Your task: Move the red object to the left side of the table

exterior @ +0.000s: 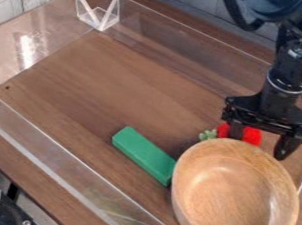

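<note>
A: How far along is the task?

B: By my reading, at the approach stage. The small round bright red toy fruit point(252, 135) sits at the right of the frame, just beyond the far rim of the round wooden bowl point(235, 195); nothing has been carried toward the left of the brown wood-grain tabletop point(117, 76). Grasp, lift, transfer and release all remain.

A: And the gripper?

B: The black gripper point(264, 136) points down with its jaws spread wide, the left one in front of the fruit and the right one to the right of it, holding nothing. Whether the fingertips touch the tabletop cannot be told.

A: How does the fruit look?

B: Bright red, mostly hidden behind the gripper; a light green leafy tip shows at its left, near the bowl's rim. A green rectangular block point(144, 153) lies apart, lower centre.
</note>
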